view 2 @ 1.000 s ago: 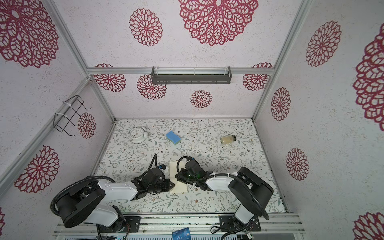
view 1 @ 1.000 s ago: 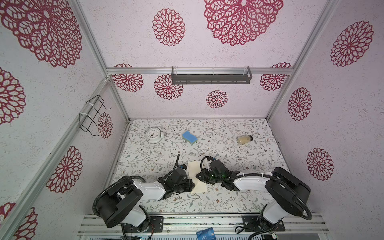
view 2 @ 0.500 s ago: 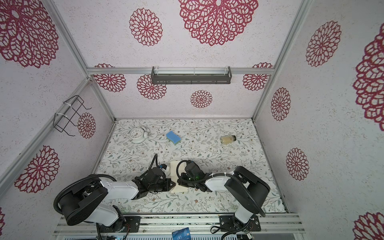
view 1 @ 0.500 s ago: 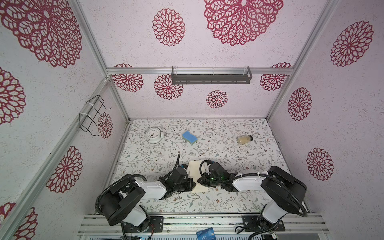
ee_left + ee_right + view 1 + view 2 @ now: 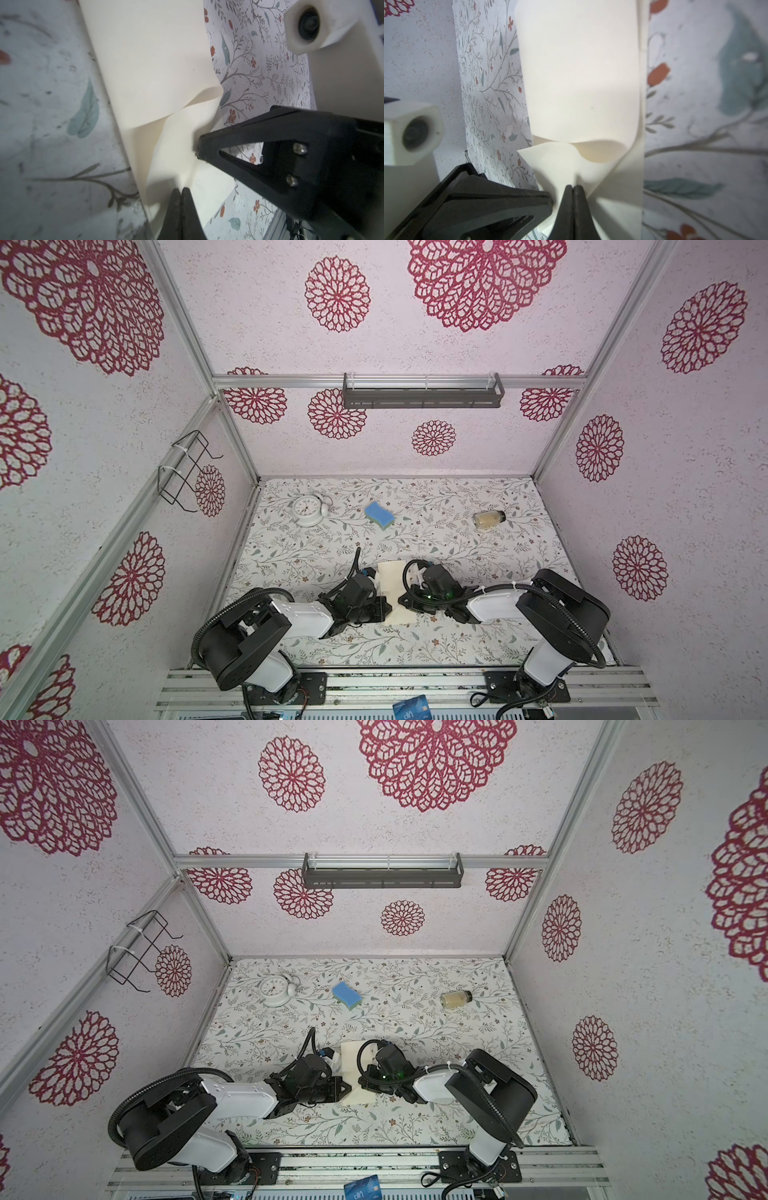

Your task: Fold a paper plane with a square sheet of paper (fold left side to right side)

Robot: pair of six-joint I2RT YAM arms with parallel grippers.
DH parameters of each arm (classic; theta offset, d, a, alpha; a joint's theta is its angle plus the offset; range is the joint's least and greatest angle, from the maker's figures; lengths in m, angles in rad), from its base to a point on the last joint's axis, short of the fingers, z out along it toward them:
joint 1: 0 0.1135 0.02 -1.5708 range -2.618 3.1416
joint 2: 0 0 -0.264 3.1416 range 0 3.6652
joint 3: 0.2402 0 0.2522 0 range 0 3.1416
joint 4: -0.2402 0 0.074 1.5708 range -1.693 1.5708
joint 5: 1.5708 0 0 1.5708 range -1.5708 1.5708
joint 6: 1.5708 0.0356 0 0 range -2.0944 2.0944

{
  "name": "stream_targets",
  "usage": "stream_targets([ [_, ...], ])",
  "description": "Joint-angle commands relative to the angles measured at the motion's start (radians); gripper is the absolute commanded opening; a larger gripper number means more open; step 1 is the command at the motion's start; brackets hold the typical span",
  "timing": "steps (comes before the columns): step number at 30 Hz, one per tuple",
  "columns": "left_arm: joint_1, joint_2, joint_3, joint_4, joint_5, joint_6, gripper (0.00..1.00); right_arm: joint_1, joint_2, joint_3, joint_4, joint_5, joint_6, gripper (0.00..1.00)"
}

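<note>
The square sheet of paper [image 5: 391, 587] lies doubled over, its upper layer bulging loose. It sits near the middle of the desk's front edge, between the two grippers. The left gripper [image 5: 181, 190] has its fingers pressed together, tips against the sheet. The right gripper [image 5: 573, 187] is likewise closed, tips meeting a raised ridge of paper; whether either pinches a layer cannot be told. Toward the desk's far right corner a jar [image 5: 489, 519] lies on its side, with pale contents.

Paper [image 5: 392, 577] on table [image 5: 498, 572] front-centre, between left gripper [image 5: 387, 605] and right gripper [image 5: 400, 599]; behind: clock [image 5: 307, 510] left, sponge [image 5: 379, 515] middle, jar [image 5: 489, 519] right
</note>
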Motion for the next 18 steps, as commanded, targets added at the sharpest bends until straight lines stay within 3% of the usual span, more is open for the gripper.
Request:
stream_targets([
  [1, -0.009, 0.016, -0.007, -0.103, -0.033, 0.016, 0.00, -0.040, 0.024, -0.035, -0.049, 0.033, -0.038, 0.00],
  [11, -0.013, -0.027, 0.108, -0.168, -0.009, 0.047, 0.00, -0.046, 0.028, -0.048, -0.034, 0.022, -0.033, 0.00],
  [18, -0.021, 0.025, 0.171, -0.166, -0.001, 0.058, 0.00, -0.046, 0.035, -0.056, -0.024, 0.024, -0.023, 0.00],
])
